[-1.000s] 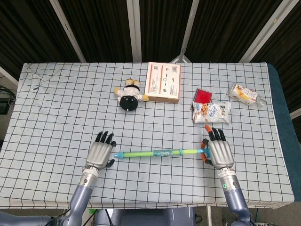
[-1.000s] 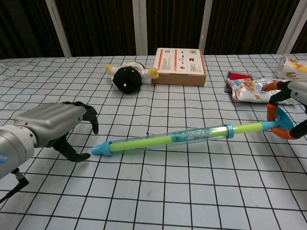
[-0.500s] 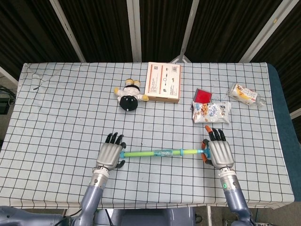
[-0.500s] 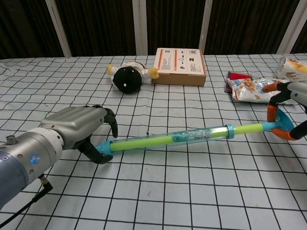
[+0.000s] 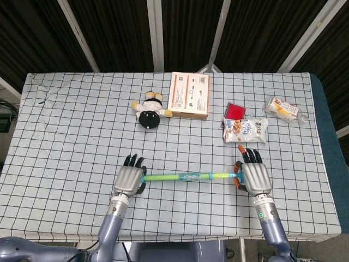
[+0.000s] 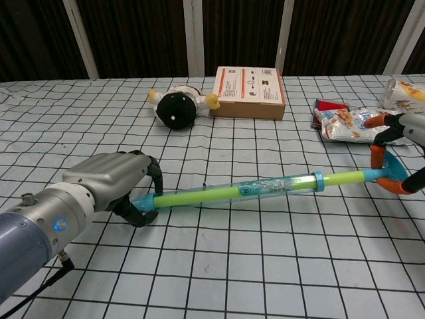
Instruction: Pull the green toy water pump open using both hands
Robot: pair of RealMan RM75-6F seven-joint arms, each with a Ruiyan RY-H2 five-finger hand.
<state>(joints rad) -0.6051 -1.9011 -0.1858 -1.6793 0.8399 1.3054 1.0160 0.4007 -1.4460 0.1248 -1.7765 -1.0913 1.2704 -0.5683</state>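
The green toy water pump (image 5: 182, 177) lies across the near part of the table, and its tube (image 6: 252, 189) is raised slightly toward the right. My left hand (image 5: 130, 180) wraps its fingers (image 6: 151, 174) over the pump's blue left tip, with the thumb curled underneath. My right hand (image 5: 254, 176) holds the light blue loop handle (image 6: 388, 174) at the pump's right end. In the chest view only part of the right hand (image 6: 408, 129) shows, at the frame's edge.
A black and yellow plush toy (image 5: 148, 111) and a flat cardboard box (image 5: 190, 95) lie beyond the pump. At the back right are a snack bag (image 5: 245, 130), a red packet (image 5: 236, 111) and another wrapped packet (image 5: 283, 109).
My left hand moved right from beside the pump's blue tip onto it and curled its fingers around it. The right hand and the pump stayed put.
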